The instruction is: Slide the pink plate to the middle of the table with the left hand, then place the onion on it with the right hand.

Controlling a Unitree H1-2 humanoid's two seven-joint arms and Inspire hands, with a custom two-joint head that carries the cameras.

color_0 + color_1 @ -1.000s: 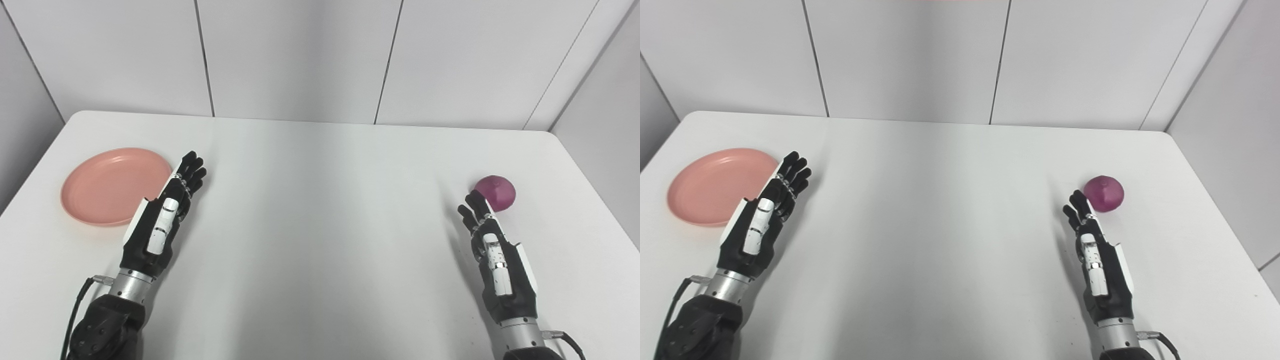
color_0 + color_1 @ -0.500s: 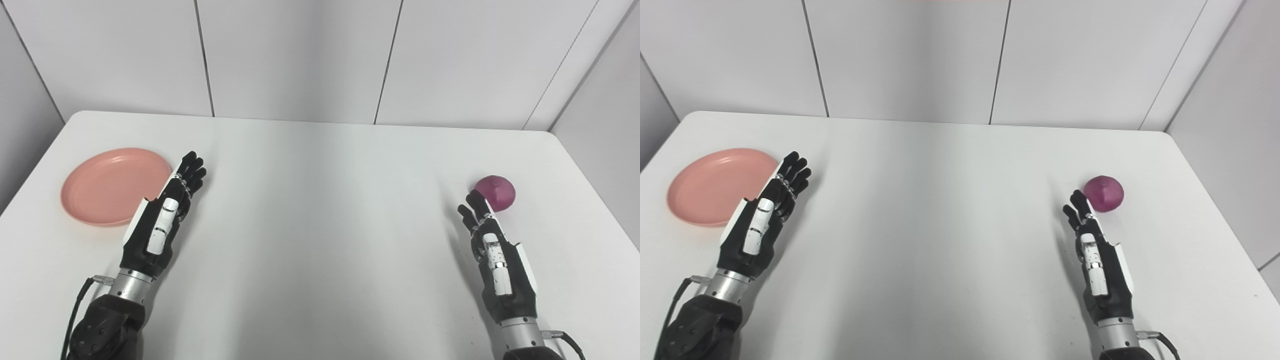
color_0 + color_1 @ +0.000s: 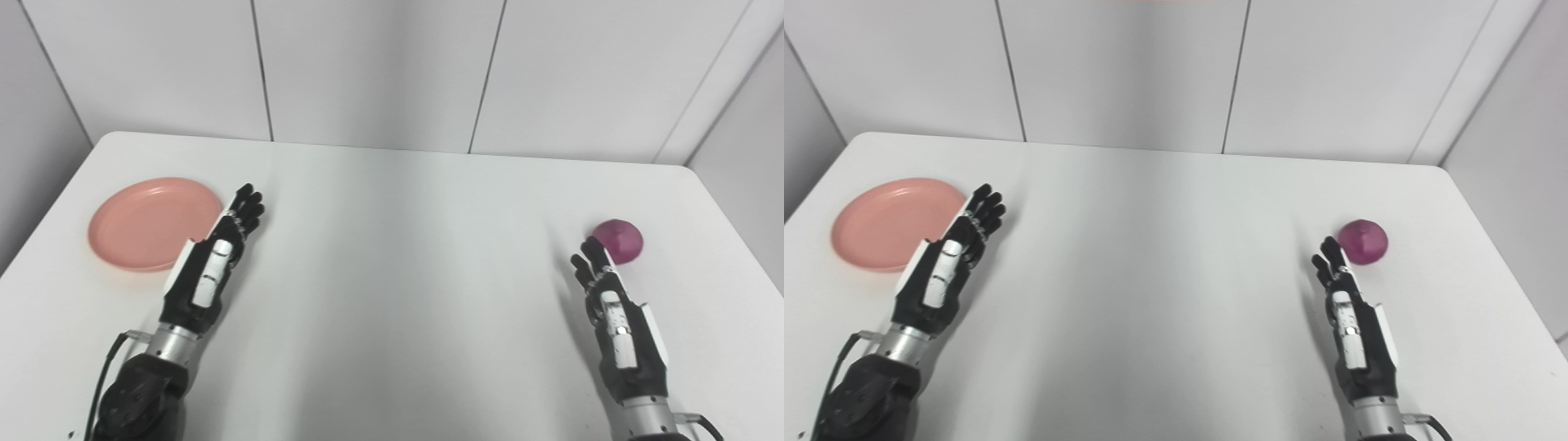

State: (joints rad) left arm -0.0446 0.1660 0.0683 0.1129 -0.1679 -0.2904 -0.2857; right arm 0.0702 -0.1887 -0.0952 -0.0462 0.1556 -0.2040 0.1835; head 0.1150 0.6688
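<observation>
Pink plate [image 3: 147, 223] at table's [image 3: 392, 257] left, onion [image 3: 618, 241] far right, both empty hands flat between.

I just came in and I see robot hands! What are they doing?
Nothing is being held yet. The left hand is open, right beside the pink plate at the table's left side. The right hand is open too, with its fingertips near the purple onion on the right. The plate is not in the middle yet.

Bare table [image 3: 392, 257] between pink plate [image 3: 147, 222] at left and onion [image 3: 618, 241] at right
</observation>
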